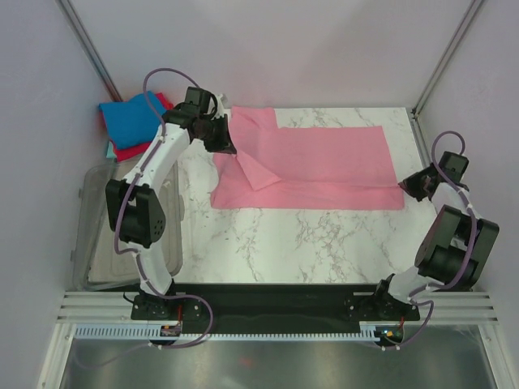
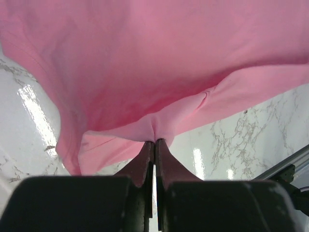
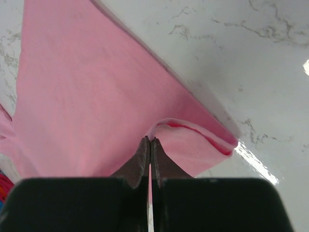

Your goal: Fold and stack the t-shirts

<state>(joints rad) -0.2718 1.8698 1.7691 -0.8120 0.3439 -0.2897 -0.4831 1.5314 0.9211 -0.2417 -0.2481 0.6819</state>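
A clear tub [image 1: 89, 259] sits near left. On the desk [image 1: 308, 243], the pink shirt [image 1: 324, 166] lies spread; right jaws pinch its near right corner, left jaws its lifted near left edge. Folded shirts [image 1: 130, 119] stack far left.

Centre rear: spread t-shirt [image 1: 324, 162]; far left: t-shirt stack [image 1: 130, 121]; before stack, left: tub [image 1: 85, 243].
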